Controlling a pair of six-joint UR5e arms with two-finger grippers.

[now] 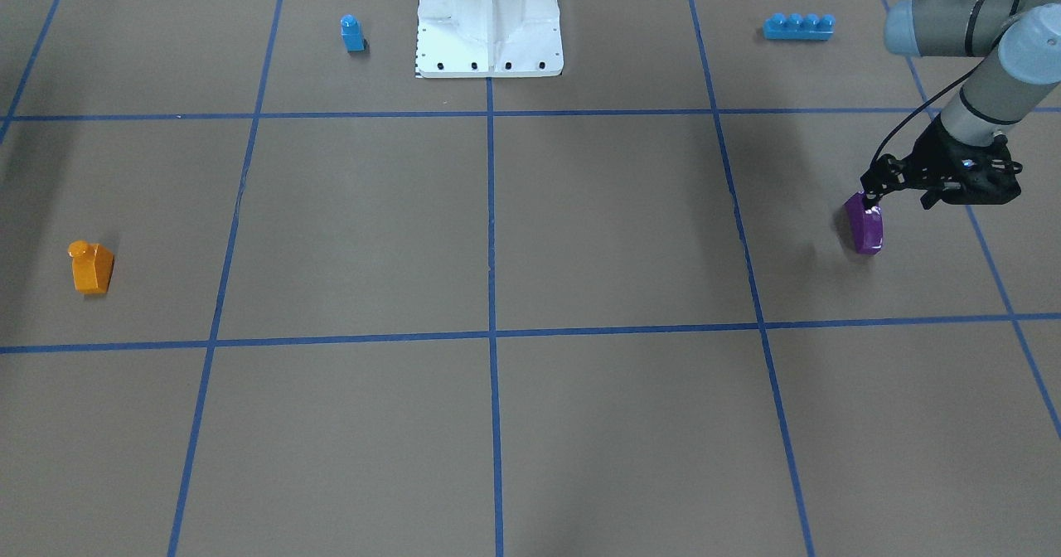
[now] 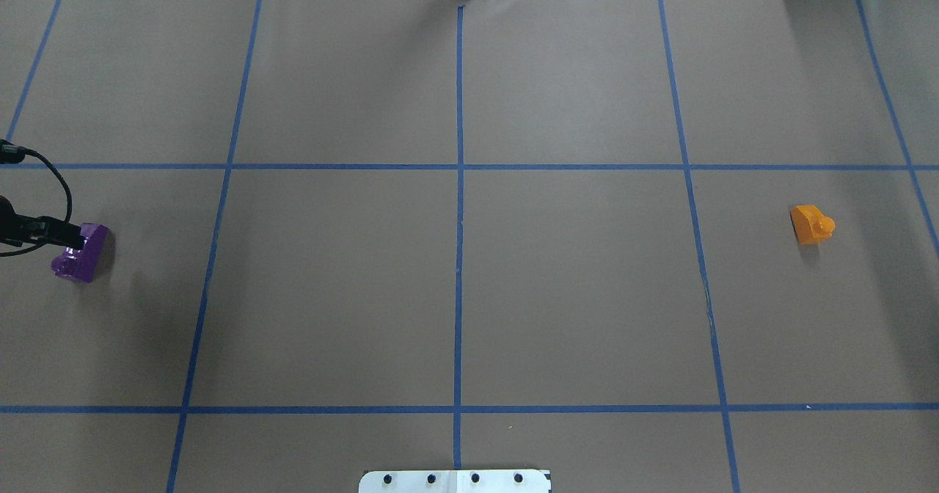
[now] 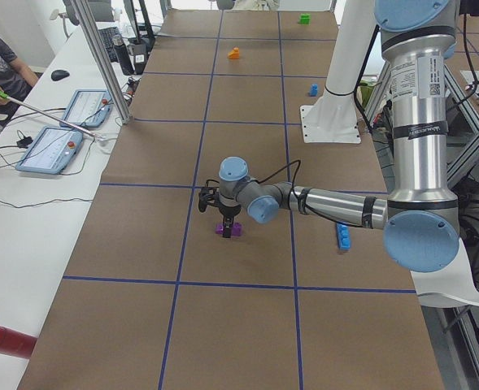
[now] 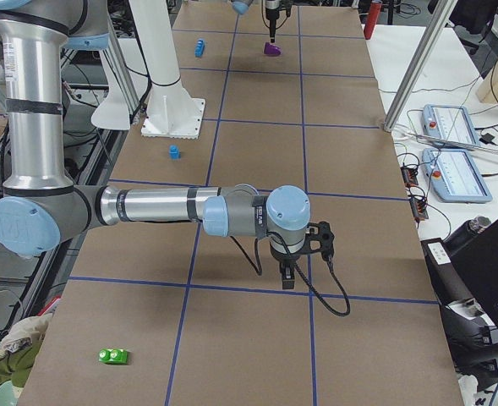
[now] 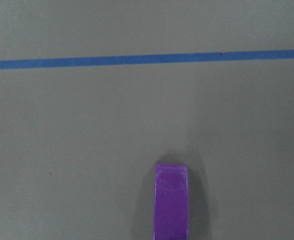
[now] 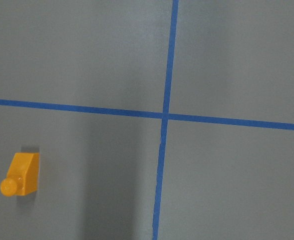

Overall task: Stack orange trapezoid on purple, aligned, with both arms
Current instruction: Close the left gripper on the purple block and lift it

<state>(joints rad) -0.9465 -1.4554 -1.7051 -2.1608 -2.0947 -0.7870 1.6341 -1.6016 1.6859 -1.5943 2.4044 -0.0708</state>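
Observation:
The purple brick (image 1: pixel 866 225) is in the robot's-left part of the table; it also shows in the overhead view (image 2: pixel 82 252), the left side view (image 3: pixel 228 230) and the left wrist view (image 5: pixel 171 200). My left gripper (image 1: pixel 870 198) is right above it and wide open, low at the table. The orange trapezoid (image 1: pixel 91 267) stands alone far across the table, stud up, also in the overhead view (image 2: pixel 810 224) and low left in the right wrist view (image 6: pixel 22 174). My right gripper (image 4: pixel 287 277) hovers over bare table; I cannot tell whether it is open.
A small blue single-stud brick (image 1: pixel 352 33) and a long blue four-stud brick (image 1: pixel 798 26) lie near the white robot base (image 1: pixel 489 26). A green brick (image 4: pixel 113 356) lies near the table's right end. Operator tablets (image 3: pixel 56 150) sit on the side bench.

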